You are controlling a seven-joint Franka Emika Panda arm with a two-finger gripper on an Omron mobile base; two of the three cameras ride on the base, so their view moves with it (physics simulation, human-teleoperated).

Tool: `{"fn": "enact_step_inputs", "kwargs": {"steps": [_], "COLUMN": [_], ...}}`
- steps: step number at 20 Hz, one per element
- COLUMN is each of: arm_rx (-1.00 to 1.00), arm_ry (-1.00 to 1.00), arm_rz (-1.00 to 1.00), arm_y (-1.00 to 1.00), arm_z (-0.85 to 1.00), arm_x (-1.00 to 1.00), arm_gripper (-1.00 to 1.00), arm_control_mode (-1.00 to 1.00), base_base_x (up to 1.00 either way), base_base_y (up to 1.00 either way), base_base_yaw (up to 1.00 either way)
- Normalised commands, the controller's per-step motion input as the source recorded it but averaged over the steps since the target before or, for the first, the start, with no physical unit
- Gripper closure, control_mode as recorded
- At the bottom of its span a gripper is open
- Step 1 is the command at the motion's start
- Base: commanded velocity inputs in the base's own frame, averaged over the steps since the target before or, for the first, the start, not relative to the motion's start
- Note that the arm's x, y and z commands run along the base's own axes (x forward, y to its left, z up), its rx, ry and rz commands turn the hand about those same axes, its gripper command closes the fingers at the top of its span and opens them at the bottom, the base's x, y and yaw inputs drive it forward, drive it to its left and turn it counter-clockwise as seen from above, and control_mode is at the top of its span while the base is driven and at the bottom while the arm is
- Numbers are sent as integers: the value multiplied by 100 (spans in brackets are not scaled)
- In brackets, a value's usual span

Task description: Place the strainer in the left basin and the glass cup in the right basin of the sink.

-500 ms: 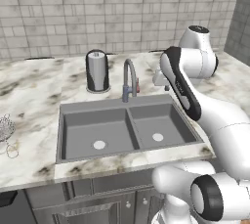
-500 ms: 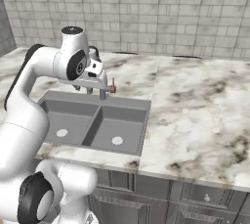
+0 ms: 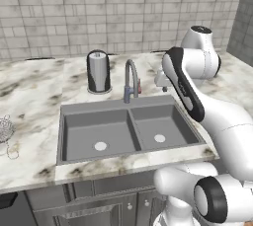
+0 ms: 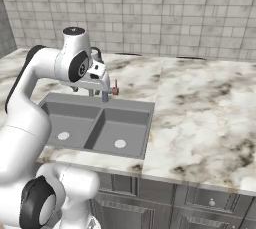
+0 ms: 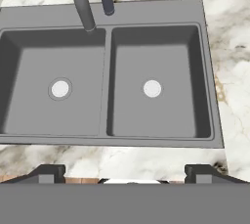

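- Strainer [image 3: 5, 130] sits on the counter [image 3: 29, 106] far left of the sink [image 3: 69, 158], at the edge of my left base view, well apart from my gripper [image 5: 127, 171].
- Gripper jaws spread wide, nothing held, hovering above the sink.
- Both basins empty: left basin [image 5: 34, 105], right basin [image 5: 171, 110].
- Judgement: I swing left first, come down over the mesh bowl rather than the thin handle, close gently.
- Faucet [image 3: 129, 79] and dark canister [image 3: 98, 71] behind; keep clear.
- Glass cup: can't spot it.
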Motion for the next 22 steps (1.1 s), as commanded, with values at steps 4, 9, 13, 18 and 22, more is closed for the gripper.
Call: {"fn": "enact_step_inputs", "kwargs": {"steps": [4, 9, 13, 18, 22], "arm_rx": [0, 0, 0, 0, 0], "arm_ry": [0, 0, 0, 0, 0], "arm_rz": [0, 0, 0, 0, 0], "arm_y": [0, 0, 0, 0, 0], "arm_z": [0, 0, 0, 0, 0], "arm_x": [0, 0, 0, 0, 0], "arm_gripper": [-100, -100, -100, -100, -100], "arm_control_mode": [100, 100, 100, 100, 100], "base_base_x": [-28, -34, -35, -33, -33], "base_base_y": [1, 4, 8, 7, 18], "base_base_yaw": [0, 0, 0, 0, -1]}}
